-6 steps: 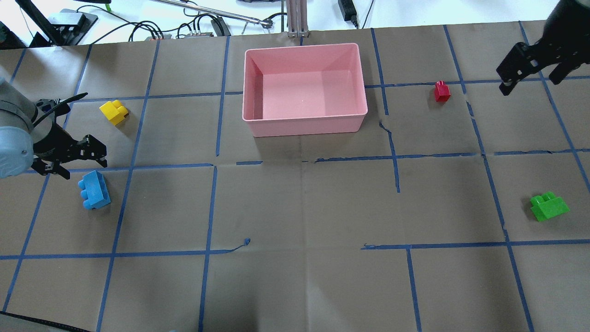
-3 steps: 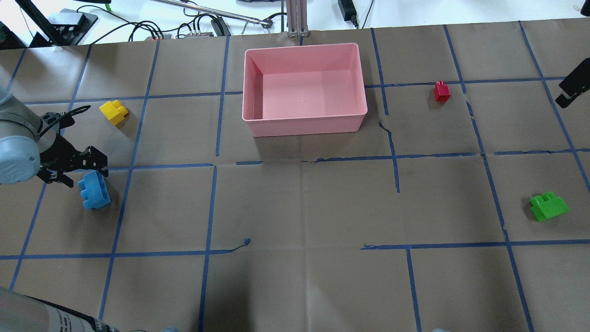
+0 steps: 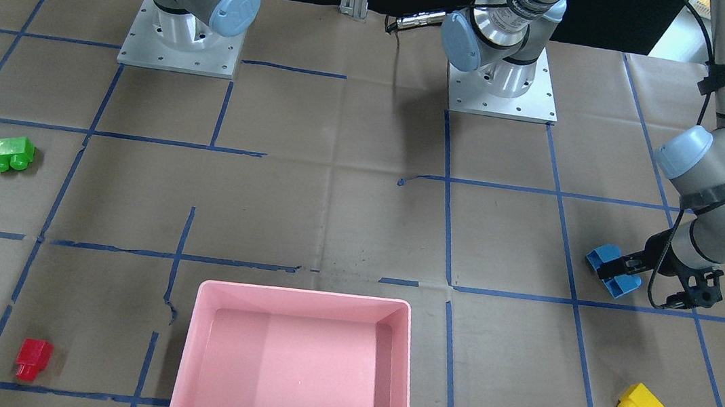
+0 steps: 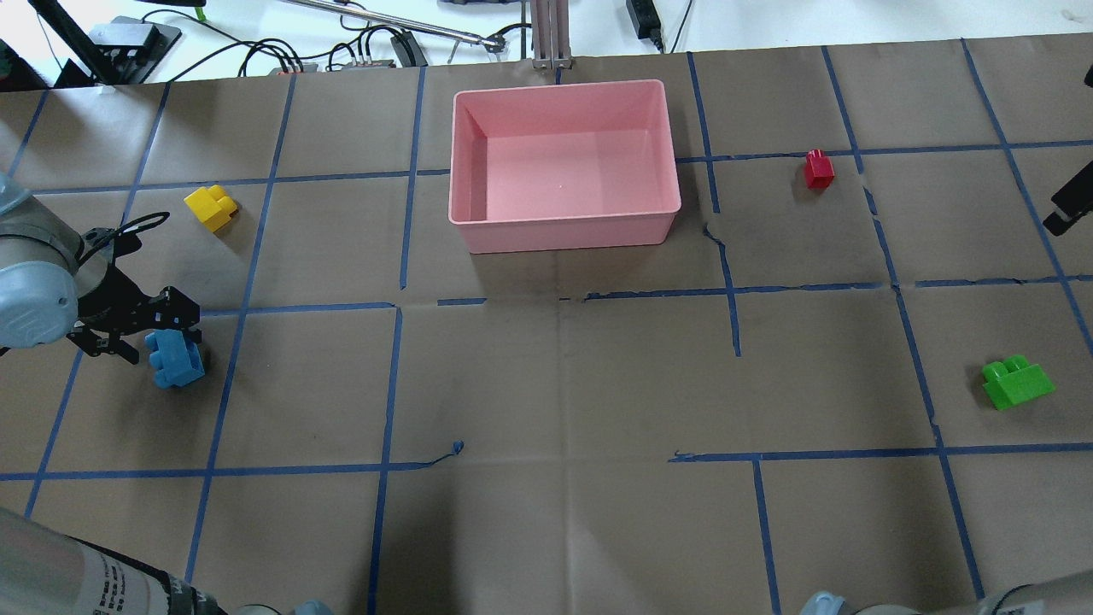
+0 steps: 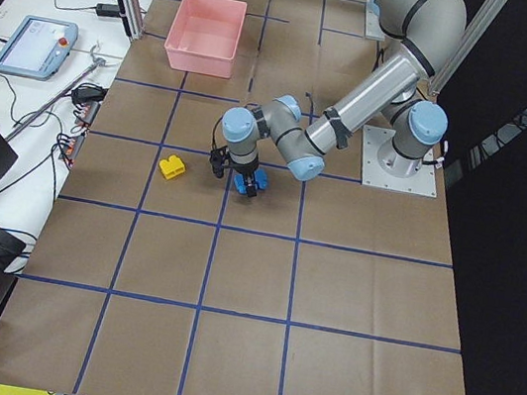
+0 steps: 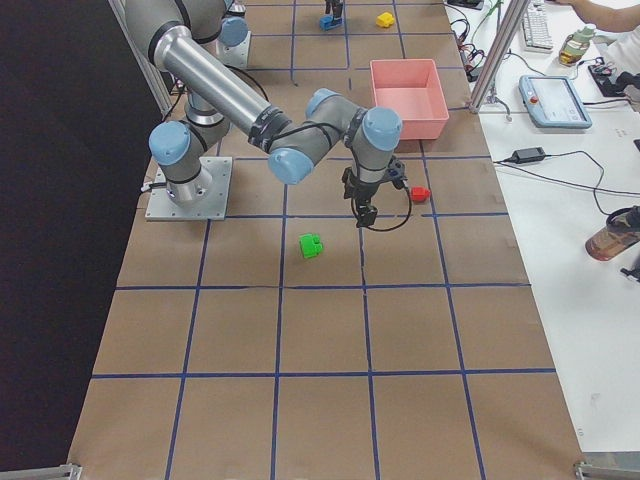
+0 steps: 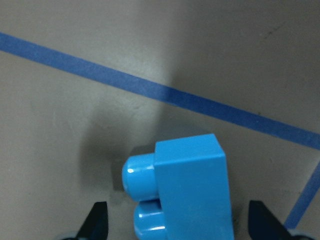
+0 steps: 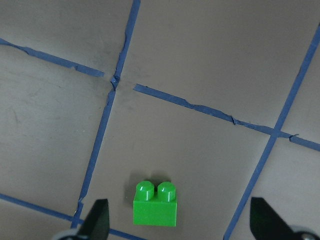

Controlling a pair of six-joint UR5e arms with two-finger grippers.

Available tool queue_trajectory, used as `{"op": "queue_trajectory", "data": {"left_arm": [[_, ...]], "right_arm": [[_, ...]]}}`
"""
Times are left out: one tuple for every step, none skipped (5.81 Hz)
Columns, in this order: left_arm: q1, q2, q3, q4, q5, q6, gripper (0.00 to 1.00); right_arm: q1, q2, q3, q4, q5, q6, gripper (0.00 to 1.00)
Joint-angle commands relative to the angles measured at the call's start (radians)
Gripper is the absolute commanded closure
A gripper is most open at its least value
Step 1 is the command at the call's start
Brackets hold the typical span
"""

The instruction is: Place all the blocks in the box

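The blue block (image 4: 178, 360) lies at the table's left side. My left gripper (image 4: 154, 329) is open just above it, and in the left wrist view (image 7: 182, 225) the blue block (image 7: 190, 190) sits between the two fingertips. My right gripper (image 4: 1067, 205) is open at the right edge, above the green block (image 4: 1016, 383), which shows low in the right wrist view (image 8: 156, 202). The yellow block (image 4: 211, 207) lies left of the pink box (image 4: 564, 232). The red block (image 4: 818, 169) lies to the box's right. The box holds nothing.
Brown paper with a blue tape grid covers the table. Cables and gear (image 4: 341, 51) and a metal post (image 4: 551, 34) lie beyond the far edge. The two arm bases (image 3: 180, 39) stand at the robot's side.
My left gripper has moved toward the blue block and lowered over it, still open. My right arm has swung out toward the table's right edge, nearer the green block.
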Motion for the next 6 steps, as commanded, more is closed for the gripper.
{"op": "queue_trajectory", "data": {"left_arm": [[0.001,-0.002,-0.004,0.0,0.001,-0.001,0.29],[0.0,-0.003,-0.005,0.0,-0.001,0.002,0.61],[0.0,-0.002,-0.004,0.003,-0.004,0.005,0.96],[-0.008,0.004,0.005,0.005,-0.013,0.025,1.0],[-0.025,0.021,0.019,0.005,-0.053,0.028,1.0],[-0.072,0.045,0.05,-0.008,-0.095,0.021,1.0]], "right_arm": [[-0.009,0.006,0.196,-0.224,-0.009,-0.011,0.0],[-0.017,0.008,0.253,-0.272,-0.072,-0.005,0.0],[-0.038,0.013,0.284,-0.273,-0.08,-0.011,0.0],[-0.055,0.023,0.309,-0.277,-0.101,-0.014,0.0],[-0.056,0.042,0.326,-0.279,-0.105,-0.014,0.0],[-0.057,0.065,0.326,-0.283,-0.147,-0.021,0.0]]}}
